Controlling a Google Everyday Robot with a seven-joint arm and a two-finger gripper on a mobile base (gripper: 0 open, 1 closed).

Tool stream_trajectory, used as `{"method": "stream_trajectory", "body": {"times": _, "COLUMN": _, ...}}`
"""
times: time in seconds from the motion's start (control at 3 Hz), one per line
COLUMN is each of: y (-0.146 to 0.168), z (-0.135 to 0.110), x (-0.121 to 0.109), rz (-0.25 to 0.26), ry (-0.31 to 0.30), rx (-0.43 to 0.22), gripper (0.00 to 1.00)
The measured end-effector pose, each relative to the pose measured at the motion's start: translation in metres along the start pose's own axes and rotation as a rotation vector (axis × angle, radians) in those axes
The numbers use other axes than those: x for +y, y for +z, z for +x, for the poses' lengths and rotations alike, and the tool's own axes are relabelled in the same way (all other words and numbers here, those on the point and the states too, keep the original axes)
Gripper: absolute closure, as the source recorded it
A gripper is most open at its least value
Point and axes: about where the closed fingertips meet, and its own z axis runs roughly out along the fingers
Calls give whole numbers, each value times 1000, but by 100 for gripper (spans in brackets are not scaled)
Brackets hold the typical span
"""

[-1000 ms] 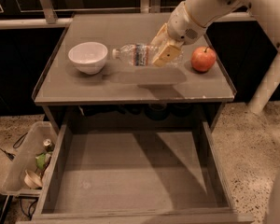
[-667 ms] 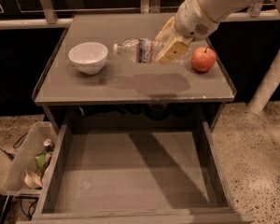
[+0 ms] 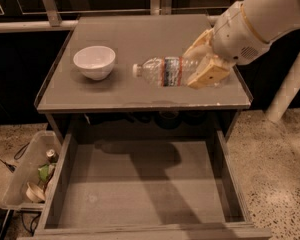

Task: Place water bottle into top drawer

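My gripper [image 3: 201, 64] is shut on the water bottle [image 3: 162, 71], a clear ribbed bottle with a white cap and a red-and-blue label. It holds the bottle lying sideways in the air, cap to the left, above the front right part of the table top [image 3: 140, 39]. The tan fingers [image 3: 209, 74] clamp the bottle's base end. The top drawer [image 3: 140, 184] stands pulled out below the table's front edge, wide and grey, with nothing in it. The bottle's shadow falls on the drawer's back part.
A white bowl [image 3: 94, 61] sits on the left of the table top. A clear plastic bin [image 3: 27, 174] with trash stands on the floor left of the drawer. A white post [image 3: 290, 84] rises at the right. The apple is hidden behind my arm.
My gripper has lifted the water bottle off the table top and carried it toward the table's front edge, nearer the drawer. The apple is now hidden by the arm.
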Motion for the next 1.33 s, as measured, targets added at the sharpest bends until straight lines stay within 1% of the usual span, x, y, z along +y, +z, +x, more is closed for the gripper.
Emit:
{"method": "stream_trajectory", "body": {"times": 0.33, "y": -10, "z": 12, "x": 47, "rz": -3, "ry": 4, "rx": 30, "gripper": 100}}
{"method": "stream_trajectory", "body": {"times": 0.67, "y": -11, "z": 22, "x": 90, "rz": -6, "ry": 20, "rx": 11, "gripper": 100}}
{"method": "stream_trajectory", "body": {"times": 1.0, "y": 8, "z": 32, "x": 124, "rz": 0, "ry": 66, "rx": -73, "gripper": 100}}
{"method": "stream_trajectory", "body": {"times": 1.33, "y": 38, "z": 43, "x": 148, "rz": 21, "ry": 115, "rx": -169, "gripper": 100}}
